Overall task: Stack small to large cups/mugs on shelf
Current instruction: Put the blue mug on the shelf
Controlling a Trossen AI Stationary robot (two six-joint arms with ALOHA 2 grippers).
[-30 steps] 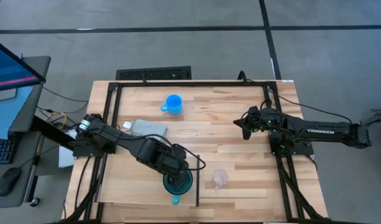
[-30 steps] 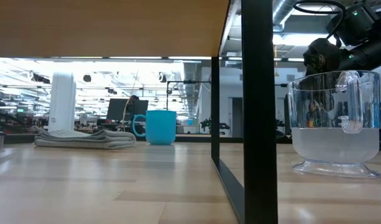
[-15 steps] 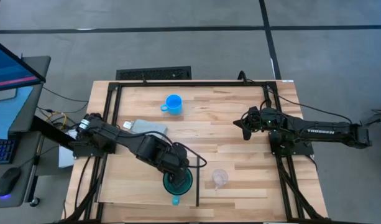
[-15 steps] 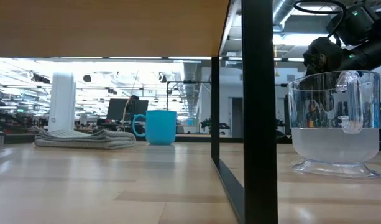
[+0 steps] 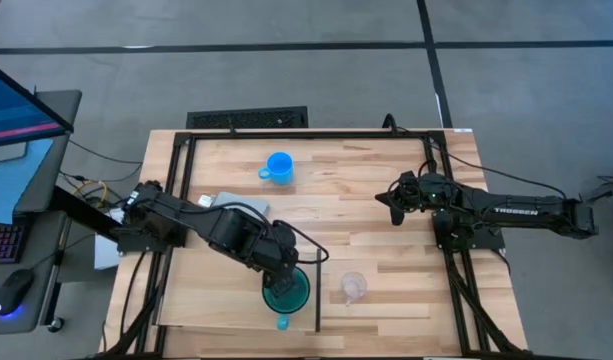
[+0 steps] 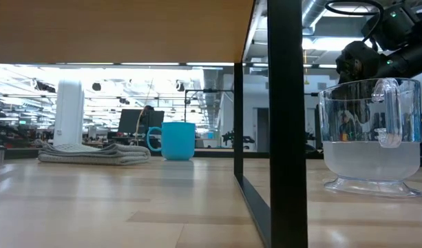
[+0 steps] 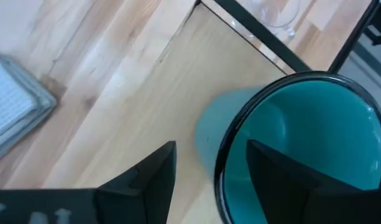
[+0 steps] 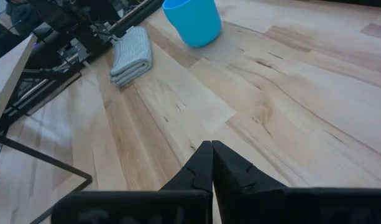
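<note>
high view: left end effector (image 5: pixel 289 283) is spread over the rim of the teal mug (image 5: pixel 286 294) on the shelf (image 5: pixel 236 300); clear cup (image 5: pixel 353 286) just beyond the shelf's dark edge, blue mug (image 5: pixel 278 166) well away.

left wrist view: fingers (image 7: pixel 274 174) straddle the mug wall, not pinching.

right wrist view: right end effector (image 8: pixel 211 163) pressed together above bare desk (image 8: pixel 289 93).

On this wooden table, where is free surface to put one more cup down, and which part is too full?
Bare wood lies between the bright-blue handled mug and the right gripper, and in the middle of the table. It is crowded at the near edge: the left gripper straddles the rim of the teal-green mug on the light-wood shelf, with the small clear cup beside it.
</note>
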